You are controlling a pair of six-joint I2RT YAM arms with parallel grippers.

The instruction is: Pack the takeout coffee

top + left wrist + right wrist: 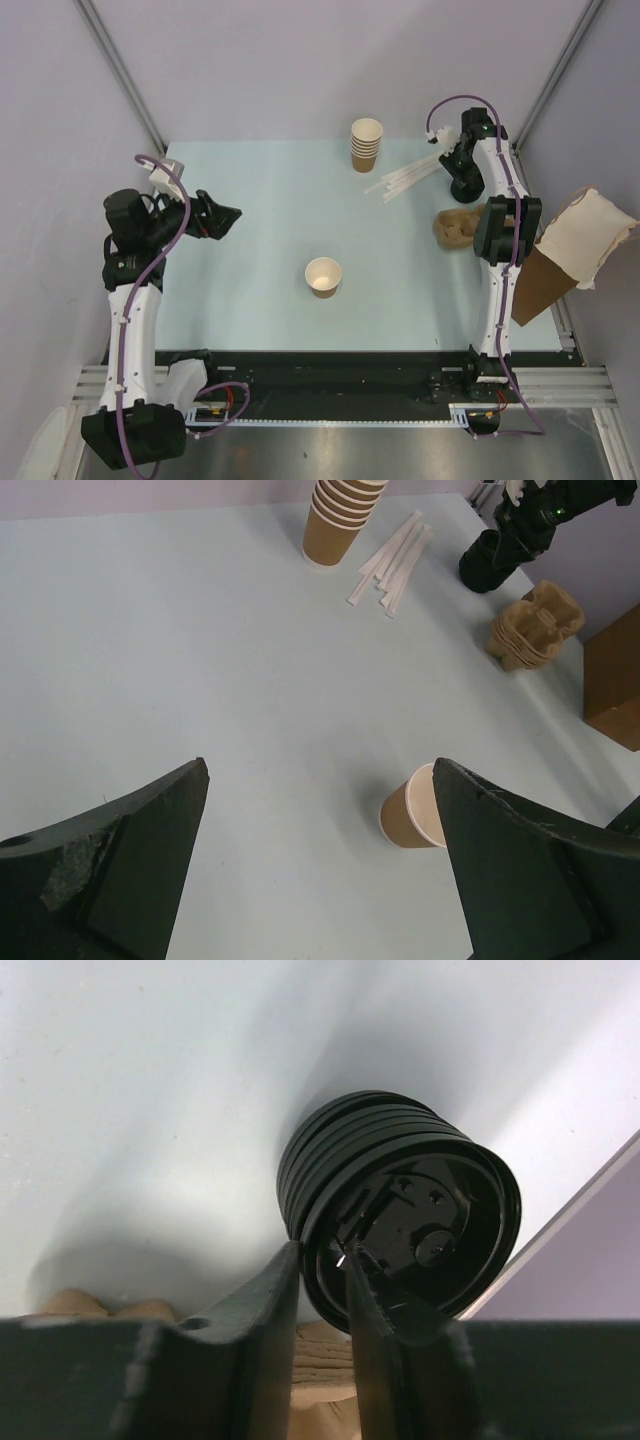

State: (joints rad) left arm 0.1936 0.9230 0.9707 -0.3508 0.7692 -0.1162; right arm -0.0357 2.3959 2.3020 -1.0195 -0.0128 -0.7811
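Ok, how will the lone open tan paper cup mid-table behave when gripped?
The tan paper cup has no lid, so its rim will probably squash under a firm pinch. It looks empty, so likely light and easily tipped or slid by a nudge.

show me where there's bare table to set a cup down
Free: the wide stretch between the left gripper and the lone cup, and the near strip in front of that cup. Crowded: far right, with cup stack, straws, trays, lid stack.

A robot test booth: plain lilac walls (320,60) and metal posts (122,75) rise from the pale bench's (260,210) far corners.
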